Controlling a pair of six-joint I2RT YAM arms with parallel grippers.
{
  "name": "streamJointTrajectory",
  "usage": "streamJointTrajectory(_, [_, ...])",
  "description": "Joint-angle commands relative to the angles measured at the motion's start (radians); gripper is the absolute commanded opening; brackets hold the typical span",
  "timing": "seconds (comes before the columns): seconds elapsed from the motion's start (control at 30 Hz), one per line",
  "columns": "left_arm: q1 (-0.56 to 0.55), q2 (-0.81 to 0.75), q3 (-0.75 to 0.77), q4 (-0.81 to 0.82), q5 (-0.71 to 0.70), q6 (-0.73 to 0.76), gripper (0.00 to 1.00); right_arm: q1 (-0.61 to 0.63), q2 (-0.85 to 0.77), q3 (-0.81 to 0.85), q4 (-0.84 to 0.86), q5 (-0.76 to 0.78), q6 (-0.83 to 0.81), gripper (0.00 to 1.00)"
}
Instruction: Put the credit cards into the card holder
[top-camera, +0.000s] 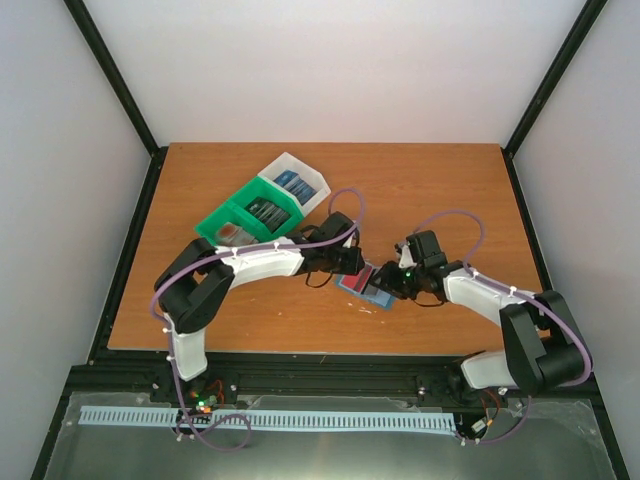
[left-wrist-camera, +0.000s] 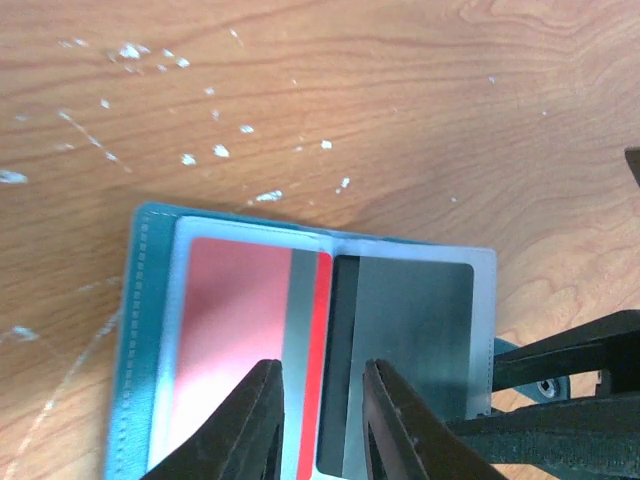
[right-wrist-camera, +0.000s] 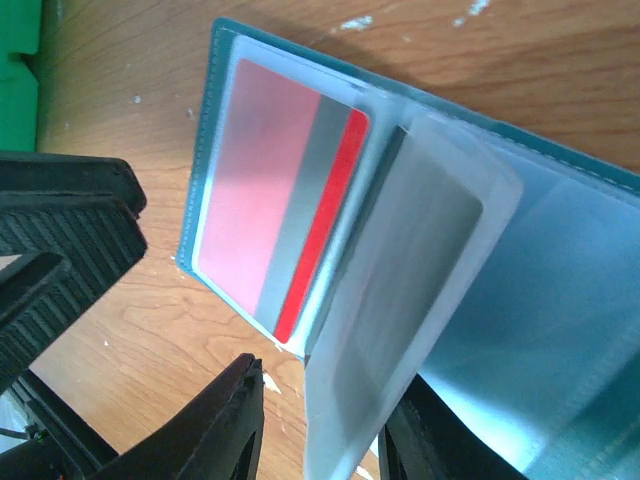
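Orange-brown wooden bench (top-camera: 420, 190) fills the middle of a white-walled cell, with black frame posts at the corners. Nearest, both arm bases sit at the bench's front edge. The left arm (top-camera: 250, 262) and right arm (top-camera: 480, 290) bend inward and meet over the card holder (top-camera: 368, 290). It lies open on the wood a little right of centre, between the two wrists.

The left jaws hang just above its left half, a little apart with nothing gripped. Under them a red card (left-wrist-camera: 240, 330) with a grey band and a red stripe sits inside a clear sleeve. Just beside it, a dark card (left-wrist-camera: 410, 350) sits in the next sleeve.

The right jaws are apart too, straddling that clear leaf (right-wrist-camera: 400, 300), which stands tilted up off the teal cover. Bare wood shows between one finger and the leaf.

Farther back, left of centre, a green bin (top-camera: 235, 222) and a white bin (top-camera: 300, 180) stand touching. Flat dark and blue pieces lie inside them, too small to name.
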Motion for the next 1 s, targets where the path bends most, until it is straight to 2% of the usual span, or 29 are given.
streamJointTrajectory(0.0, [0.029,-0.061,-0.006,-0.036,-0.073,0.024,0.25,0.029,0.029,0.051,0.041,-0.019,0.012,0.34])
streamJointTrajectory(0.13, [0.071,-0.109,-0.034,-0.024,-0.064,0.031,0.28,0.056,0.068,0.084,0.061,-0.019,0.019,0.35])
streamJointTrajectory(0.3, [0.115,-0.152,-0.070,-0.015,-0.055,0.049,0.36,0.083,0.122,0.132,0.075,-0.007,0.020,0.37])
streamJointTrajectory(0.6, [0.150,-0.165,-0.110,0.031,0.039,0.059,0.45,0.094,0.171,0.186,0.062,0.024,-0.005,0.43])
streamJointTrajectory(0.83, [0.158,-0.156,-0.119,0.065,0.089,0.054,0.49,0.094,0.195,0.190,0.064,0.034,-0.013,0.43])
streamJointTrajectory(0.97, [0.162,-0.151,-0.131,0.097,0.127,0.056,0.50,0.095,0.178,0.194,0.030,0.097,-0.013,0.43])
